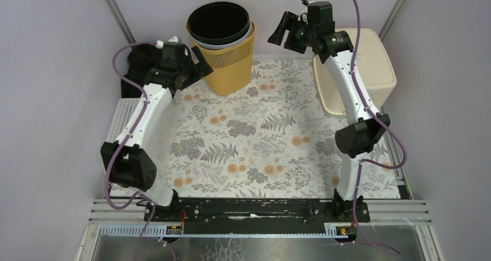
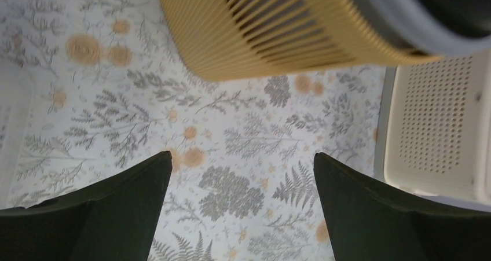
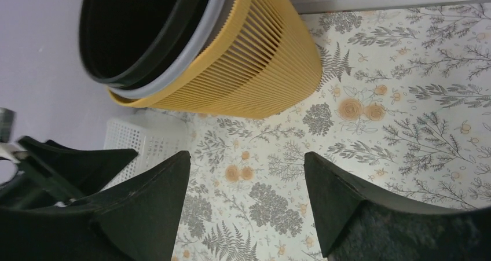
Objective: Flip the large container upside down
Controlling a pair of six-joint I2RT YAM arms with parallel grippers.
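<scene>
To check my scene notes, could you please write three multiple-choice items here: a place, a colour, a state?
1. Where does the yellow basket stand? A on the white tray; B at the far edge of the table; C beside the arm bases.
2. The innermost bin is: A black; B red; C green.
3. The left claw is: A shut on the basket; B shut on the tray; C open and empty.
Key: B, it sits at the top view's far end; A, its rim is black; C, its jaws gape on nothing.
</scene>
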